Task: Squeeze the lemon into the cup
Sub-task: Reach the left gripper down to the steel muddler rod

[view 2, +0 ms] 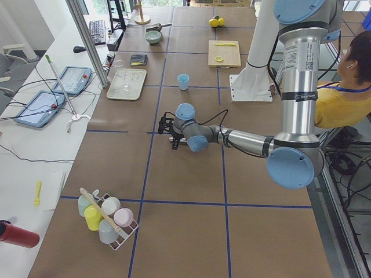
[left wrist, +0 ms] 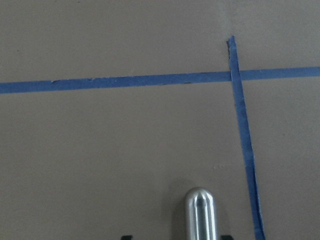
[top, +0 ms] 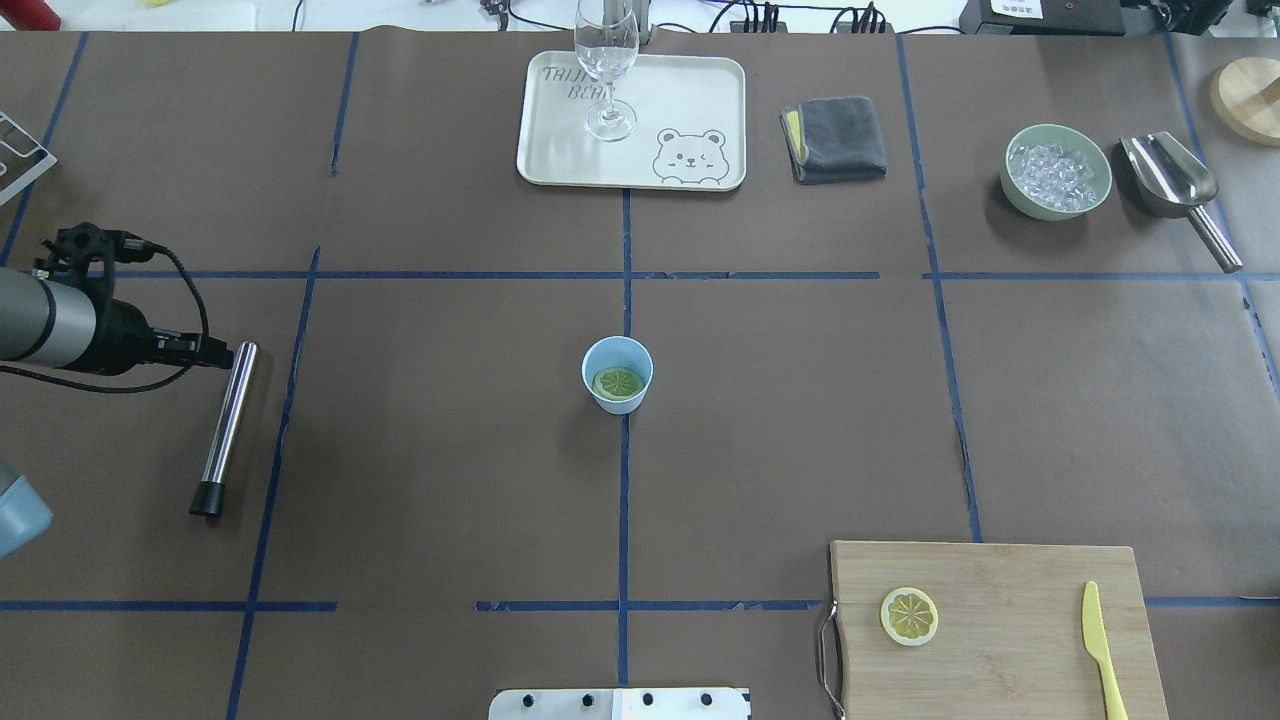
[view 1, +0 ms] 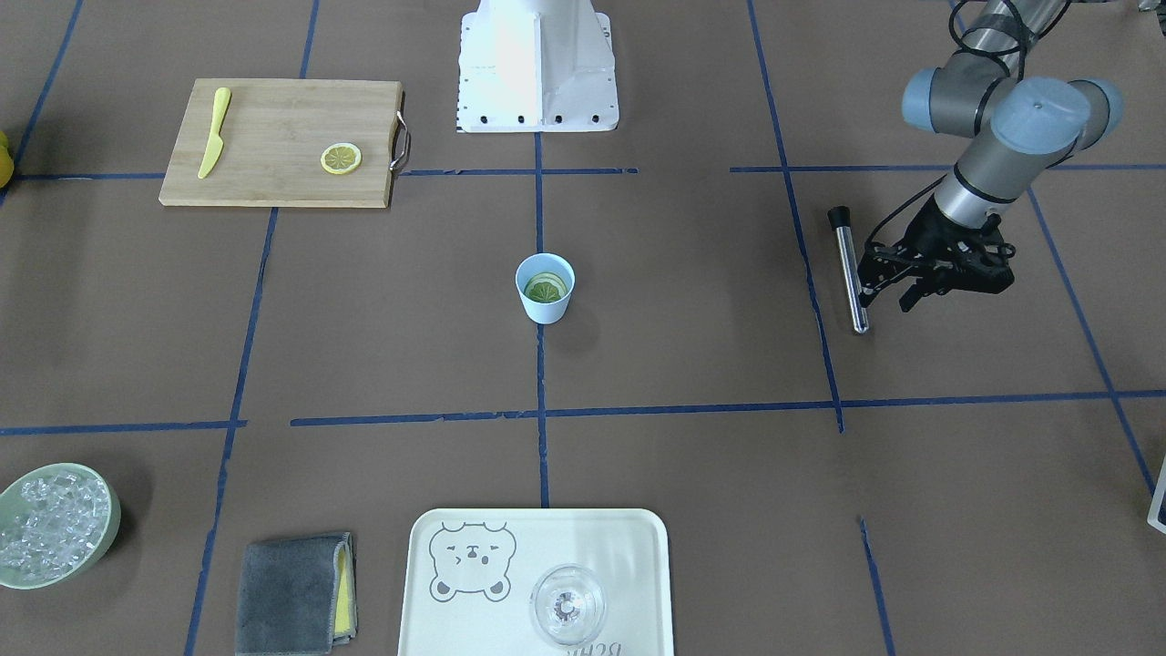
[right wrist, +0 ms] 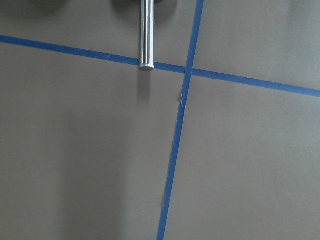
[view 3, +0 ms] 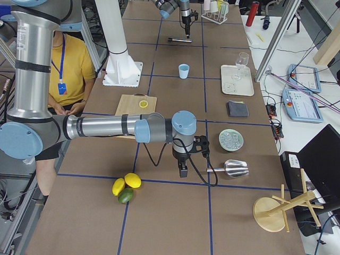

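The pale-blue cup (view 1: 547, 312) (top: 613, 403) stands upright at the table's centre. One lemon slice (view 1: 546, 290) (top: 618, 382) lies flat inside it. Another lemon slice (view 1: 341, 158) (top: 909, 615) rests on the wooden cutting board (view 1: 273, 173). My left gripper (view 1: 885, 296) (top: 220, 352) is far from the cup, low over the table and open. Its fingers straddle the rounded end of a steel muddler (view 1: 849, 269) (left wrist: 200, 215) lying on the table. My right gripper (view 3: 183, 171) shows only in the exterior right view, by a scoop handle; it is open.
A yellow plastic knife (view 1: 214, 132) lies on the board. On the operators' side are a white tray (view 1: 629, 547) with a clear glass (view 1: 567, 604), a grey cloth (view 1: 291, 595) and a green bowl of ice (view 1: 55, 524). A steel scoop (top: 1170, 180) lies beside the bowl. A person (view 3: 66, 69) sits behind the robot.
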Available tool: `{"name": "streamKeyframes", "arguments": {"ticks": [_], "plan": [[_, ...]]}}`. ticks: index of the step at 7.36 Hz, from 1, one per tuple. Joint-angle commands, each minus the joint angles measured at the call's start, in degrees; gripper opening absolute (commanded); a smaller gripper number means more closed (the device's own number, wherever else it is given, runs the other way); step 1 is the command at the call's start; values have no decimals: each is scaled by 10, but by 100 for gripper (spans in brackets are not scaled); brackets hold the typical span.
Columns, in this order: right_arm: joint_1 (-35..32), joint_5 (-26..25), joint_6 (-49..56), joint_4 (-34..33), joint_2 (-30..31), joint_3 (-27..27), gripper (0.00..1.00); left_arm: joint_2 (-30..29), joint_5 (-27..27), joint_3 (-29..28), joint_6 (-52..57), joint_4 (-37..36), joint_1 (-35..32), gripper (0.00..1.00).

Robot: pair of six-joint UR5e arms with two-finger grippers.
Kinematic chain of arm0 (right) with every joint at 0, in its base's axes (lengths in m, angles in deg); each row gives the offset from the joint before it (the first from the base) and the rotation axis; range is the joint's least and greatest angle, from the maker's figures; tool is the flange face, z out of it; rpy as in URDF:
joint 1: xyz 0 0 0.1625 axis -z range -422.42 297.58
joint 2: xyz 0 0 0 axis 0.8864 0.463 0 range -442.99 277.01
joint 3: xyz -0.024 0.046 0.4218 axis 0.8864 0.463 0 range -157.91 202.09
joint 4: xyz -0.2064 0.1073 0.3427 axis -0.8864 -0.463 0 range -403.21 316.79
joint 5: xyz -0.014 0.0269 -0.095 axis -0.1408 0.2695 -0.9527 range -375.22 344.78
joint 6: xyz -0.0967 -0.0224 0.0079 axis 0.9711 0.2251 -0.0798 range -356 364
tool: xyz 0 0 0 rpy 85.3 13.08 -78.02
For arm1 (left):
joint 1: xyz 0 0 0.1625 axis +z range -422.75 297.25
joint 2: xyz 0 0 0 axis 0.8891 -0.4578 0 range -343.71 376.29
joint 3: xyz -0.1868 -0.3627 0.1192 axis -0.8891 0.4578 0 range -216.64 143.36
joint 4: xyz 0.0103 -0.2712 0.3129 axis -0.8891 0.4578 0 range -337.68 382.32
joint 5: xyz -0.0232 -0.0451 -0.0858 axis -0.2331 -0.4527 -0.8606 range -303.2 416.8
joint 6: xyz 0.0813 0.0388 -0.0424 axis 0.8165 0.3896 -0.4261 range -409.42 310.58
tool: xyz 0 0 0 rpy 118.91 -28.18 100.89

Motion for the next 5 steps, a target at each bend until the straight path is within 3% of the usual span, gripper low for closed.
{"name": "streamKeyframes", "arguments": {"ticks": [1, 5], "plan": [[0, 0, 0, 0, 0, 1, 100, -20, 14, -2, 1, -31, 15, 66], [0, -1, 0, 0, 0, 2, 100, -20, 31, -18, 6, -31, 26, 63]]}}
